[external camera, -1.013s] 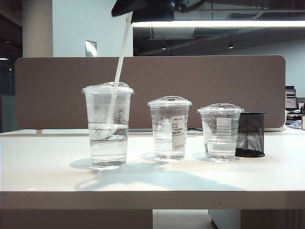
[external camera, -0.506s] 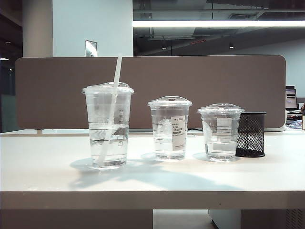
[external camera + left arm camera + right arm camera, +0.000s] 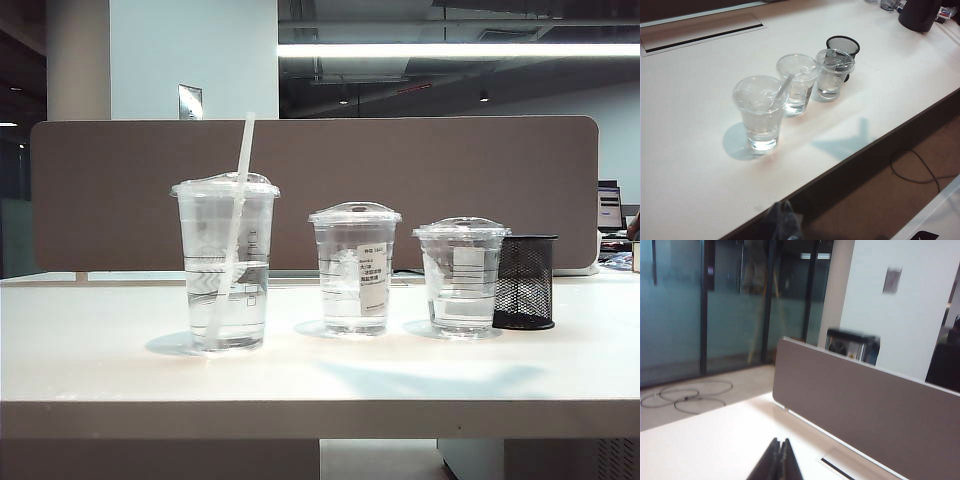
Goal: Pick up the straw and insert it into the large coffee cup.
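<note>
The large coffee cup stands leftmost on the white table, partly filled with clear liquid. The white straw passes through its domed lid, leans slightly, and sticks out well above it. The left wrist view shows the same cup and straw from above. My left gripper hangs shut and empty off the table's front edge, well short of the cups. My right gripper is shut on nothing, pointing across bare tabletop toward the brown partition. Neither gripper shows in the exterior view.
A medium lidded cup and a short lidded cup stand right of the large one. A black mesh pen holder sits behind the short cup. A brown partition closes off the table's back, beside a cable slot.
A second ago my right gripper held the straw's top above the large cup. The straw then dropped deeper into the cup, and the gripper rose out of the exterior view.
</note>
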Controlling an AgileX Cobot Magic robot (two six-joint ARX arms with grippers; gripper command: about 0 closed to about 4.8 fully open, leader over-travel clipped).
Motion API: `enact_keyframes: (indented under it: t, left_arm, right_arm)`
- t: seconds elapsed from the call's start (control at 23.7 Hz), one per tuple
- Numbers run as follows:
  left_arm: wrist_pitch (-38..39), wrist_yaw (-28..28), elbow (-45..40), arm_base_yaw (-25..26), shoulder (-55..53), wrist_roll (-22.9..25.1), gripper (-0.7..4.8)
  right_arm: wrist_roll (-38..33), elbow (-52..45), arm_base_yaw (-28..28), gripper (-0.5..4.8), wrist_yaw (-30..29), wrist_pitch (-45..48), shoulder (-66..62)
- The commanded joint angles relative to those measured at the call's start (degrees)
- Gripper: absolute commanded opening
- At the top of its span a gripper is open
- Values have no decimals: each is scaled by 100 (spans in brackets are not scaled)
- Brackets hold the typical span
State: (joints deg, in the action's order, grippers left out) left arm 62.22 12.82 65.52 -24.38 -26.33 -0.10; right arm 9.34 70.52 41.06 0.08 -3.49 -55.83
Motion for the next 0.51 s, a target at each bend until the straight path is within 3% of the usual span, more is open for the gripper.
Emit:
enact_keyframes:
  t: [0.04,0.51]
  left_arm:
    - [-55,0,13,7,0,-37,-3]
    - [-55,-11,11,7,0,-35,-3]
  right_arm:
    - [72,-525,-2,-8,188,-114,610]
    - [127,-3670,-4,-7,407,-76,3451]
